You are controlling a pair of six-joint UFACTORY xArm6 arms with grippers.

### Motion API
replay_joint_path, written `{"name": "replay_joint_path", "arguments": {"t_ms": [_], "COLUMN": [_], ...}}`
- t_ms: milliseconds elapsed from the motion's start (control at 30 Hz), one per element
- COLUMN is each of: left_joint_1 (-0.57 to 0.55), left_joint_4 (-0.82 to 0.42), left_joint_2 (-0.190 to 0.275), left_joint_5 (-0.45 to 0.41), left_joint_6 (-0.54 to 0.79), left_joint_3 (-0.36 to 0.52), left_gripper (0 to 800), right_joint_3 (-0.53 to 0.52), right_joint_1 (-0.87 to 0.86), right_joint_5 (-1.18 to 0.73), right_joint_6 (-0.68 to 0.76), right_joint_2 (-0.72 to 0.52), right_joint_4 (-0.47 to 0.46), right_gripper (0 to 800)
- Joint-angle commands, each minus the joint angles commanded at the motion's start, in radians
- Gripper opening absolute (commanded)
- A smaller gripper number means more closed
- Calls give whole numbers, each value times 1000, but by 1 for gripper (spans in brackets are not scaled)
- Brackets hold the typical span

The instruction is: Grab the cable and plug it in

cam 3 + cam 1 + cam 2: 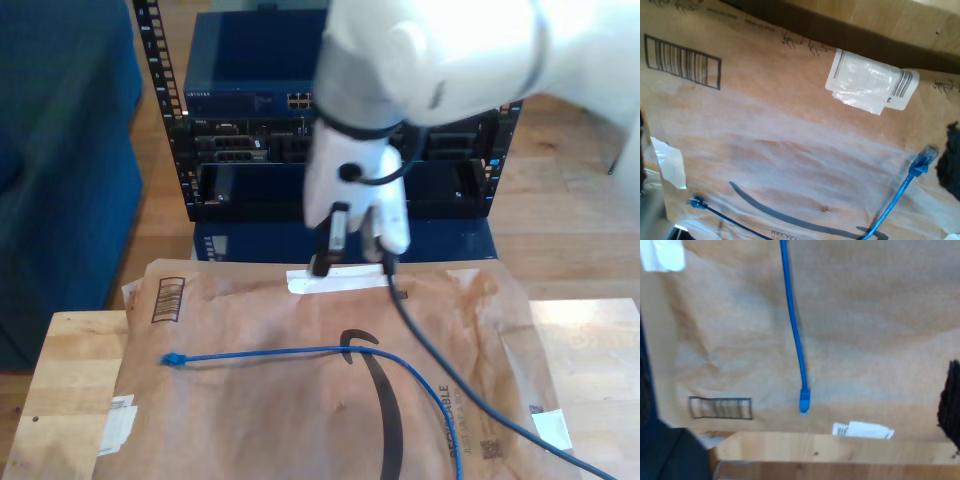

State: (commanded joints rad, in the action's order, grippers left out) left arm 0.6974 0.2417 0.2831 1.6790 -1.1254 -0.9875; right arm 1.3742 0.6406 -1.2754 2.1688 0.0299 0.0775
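Spread or pressed together: impossible to tell for my first gripper or my second gripper. Below a white arm's gripper point(352, 262), flat brown paper mailer bag point(300, 420) on pale wooden table point(70, 350). Thin bright blue cable point(260, 353) lying on top of bag, not inside.

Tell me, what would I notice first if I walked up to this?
Probably the bright blue cable, lying loose across a crinkly brown paper sheet on the wooden table. Next, the big white robot arm hanging over the far edge of the paper. Behind it stands a dark rack of network boxes, with sockets along the front.
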Motion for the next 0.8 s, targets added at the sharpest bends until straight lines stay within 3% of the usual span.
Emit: {"name": "replay_joint_path", "arguments": {"t_ms": [167,400,567,800], "left_joint_1": [-41,-41,-41,-41], "left_joint_4": [0,0,0,0], "left_joint_2": [-3,-29,-46,-57], "left_joint_5": [-3,-48,-63,-86], "left_joint_6": [-3,-5,-5,-3], "left_joint_3": [3,20,35,55], "left_gripper": [800,800,800,800], "right_joint_3": [129,284,290,285], "right_joint_1": [103,132,161,172], "right_joint_5": [-2,3,87,150], "right_joint_6": [87,175,198,198], "right_joint_2": [170,388,488,505], "right_joint_4": [-89,-89,-87,-89], "right_gripper": [794,792,790,772]}}
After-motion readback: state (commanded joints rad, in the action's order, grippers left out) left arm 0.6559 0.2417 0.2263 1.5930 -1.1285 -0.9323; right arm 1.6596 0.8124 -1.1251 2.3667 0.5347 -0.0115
